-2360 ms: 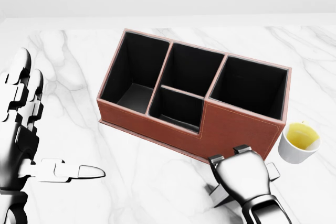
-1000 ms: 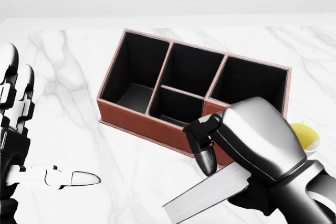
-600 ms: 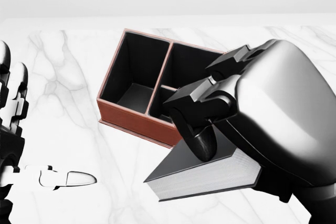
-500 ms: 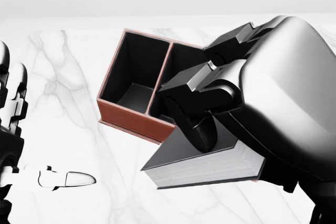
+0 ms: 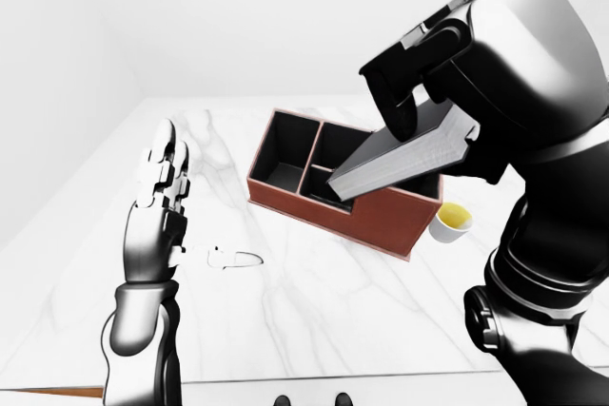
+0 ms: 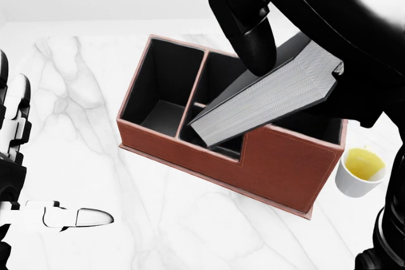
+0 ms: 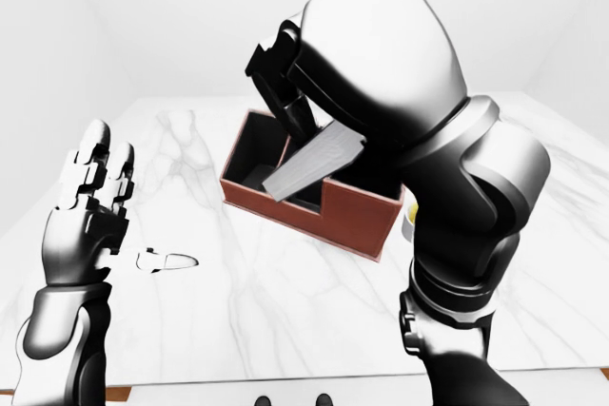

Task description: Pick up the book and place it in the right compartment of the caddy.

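Note:
The book (image 6: 269, 96), with a dark cover and grey page edges, hangs tilted over the red-brown caddy (image 6: 278, 169). Its low end is over the small middle compartment and its high end points up and right. My right hand (image 5: 416, 135) is shut on the book's upper end, one dark finger (image 6: 253, 39) pressed on the cover. Book and hand hide most of the right compartment (image 6: 313, 124). My left hand (image 5: 162, 178) stands open at the left, fingers upright, well away from the caddy.
A white cup (image 6: 361, 170) of yellow liquid stands just right of the caddy on the white marble table (image 6: 164, 219). The table's near edge (image 5: 314, 382) runs along the bottom of the left-eye view.
My right hand has lifted the book from low at the bottom of the head view up and over the caddy, tilting it more steeply. The left hand has barely moved.

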Tool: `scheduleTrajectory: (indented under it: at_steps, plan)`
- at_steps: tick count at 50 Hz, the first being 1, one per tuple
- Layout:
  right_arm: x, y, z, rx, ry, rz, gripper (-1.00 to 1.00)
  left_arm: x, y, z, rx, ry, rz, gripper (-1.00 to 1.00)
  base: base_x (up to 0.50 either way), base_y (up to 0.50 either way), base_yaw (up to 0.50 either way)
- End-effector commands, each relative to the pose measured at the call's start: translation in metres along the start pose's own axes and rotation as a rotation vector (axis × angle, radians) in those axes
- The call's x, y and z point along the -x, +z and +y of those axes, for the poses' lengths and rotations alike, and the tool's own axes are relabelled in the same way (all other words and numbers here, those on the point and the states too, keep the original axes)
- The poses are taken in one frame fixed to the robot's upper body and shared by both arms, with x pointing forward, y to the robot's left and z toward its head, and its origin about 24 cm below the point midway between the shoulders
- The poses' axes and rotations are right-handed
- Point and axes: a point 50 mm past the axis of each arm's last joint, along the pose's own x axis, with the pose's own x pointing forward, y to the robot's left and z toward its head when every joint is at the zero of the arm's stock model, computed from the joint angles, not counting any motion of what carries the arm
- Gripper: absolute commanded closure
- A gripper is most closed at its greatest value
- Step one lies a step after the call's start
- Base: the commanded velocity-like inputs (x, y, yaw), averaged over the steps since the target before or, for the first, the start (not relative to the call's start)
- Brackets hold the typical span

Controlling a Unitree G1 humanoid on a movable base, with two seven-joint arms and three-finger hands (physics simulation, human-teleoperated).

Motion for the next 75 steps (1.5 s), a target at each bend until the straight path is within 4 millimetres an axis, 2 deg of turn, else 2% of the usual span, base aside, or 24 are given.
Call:
scheduleTrajectory:
  at_steps: [1,9,15,24,37,49,61,75]
  plan:
    - [-0.023,-0.029,-0.006,0.012,0.039,0.078,1.0,0.0,-0.001,0.0,0.004,-0.004,0.006,-1.0,0.0,0.0,0.0]
    - [-0.046,-0.059,0.012,-0.016,0.13,0.192,1.0,0.001,-0.002,-0.001,0.008,-0.009,0.011,-1.0,0.0,0.0,0.0]
    - [-0.058,-0.096,0.039,0.01,0.201,0.359,1.0,0.001,-0.001,0.0,0.013,-0.006,0.007,-1.0,0.0,0.0,0.0]
    - [-0.074,-0.121,0.054,0.074,0.199,0.469,1.0,0.003,-0.005,0.001,0.021,-0.004,0.022,-1.0,0.0,0.0,0.0]
    - [-0.072,-0.137,0.071,0.178,0.205,0.541,1.0,0.003,-0.008,0.003,0.029,0.0,0.035,-1.0,0.0,0.0,0.0]
    - [-0.062,-0.163,0.099,0.393,0.239,0.6,1.0,0.003,-0.006,0.003,0.026,0.002,0.027,-1.0,0.0,0.0,0.0]
    - [-0.058,-0.169,0.115,0.47,0.277,0.592,1.0,0.003,-0.009,0.002,0.025,-0.003,0.041,-1.0,0.0,0.0,0.0]
    - [-0.048,-0.171,0.132,0.473,0.326,0.595,1.0,0.004,-0.015,0.003,0.033,0.001,0.068,-1.0,0.0,0.0,0.0]
